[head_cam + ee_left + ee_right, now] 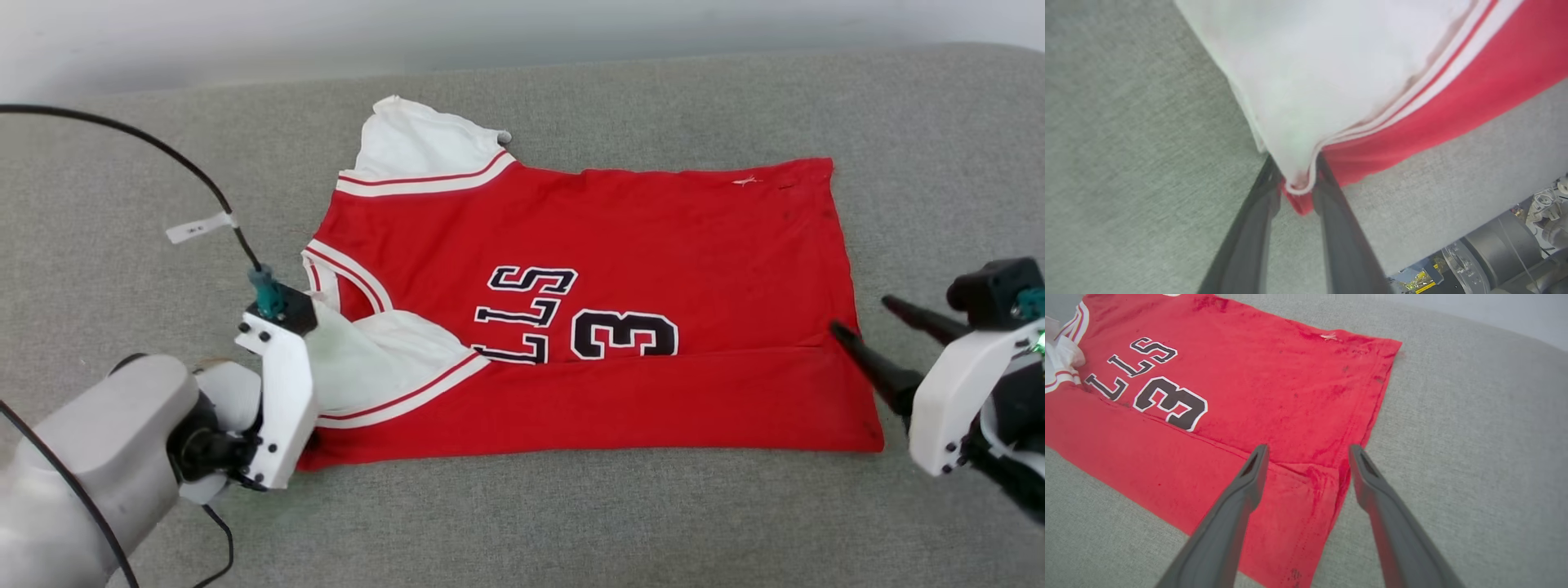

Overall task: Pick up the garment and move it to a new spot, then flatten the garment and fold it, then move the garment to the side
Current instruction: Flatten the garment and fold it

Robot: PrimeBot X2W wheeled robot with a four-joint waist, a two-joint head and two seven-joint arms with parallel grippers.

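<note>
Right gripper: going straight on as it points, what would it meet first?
Most likely the garment: the right gripper, jaws open, points at its hem edge, one finger over red cloth, one over the grey cushion. Its height above them is unclear.

The garment [620,245] lies spread on the surface [735,523], neck end to the robot's left, hem to its right. Its near long edge is folded over its front, covering the bottom of the lettering. One sleeve sticks out past its far left corner, and the other lies on its near left part. The left hand [1296,163] sits at its near left corner, a finger on each side of the edge, perhaps touching it. The right hand [859,314] hangs at the hem's near end, one finger above the cloth, one beyond it.
</note>
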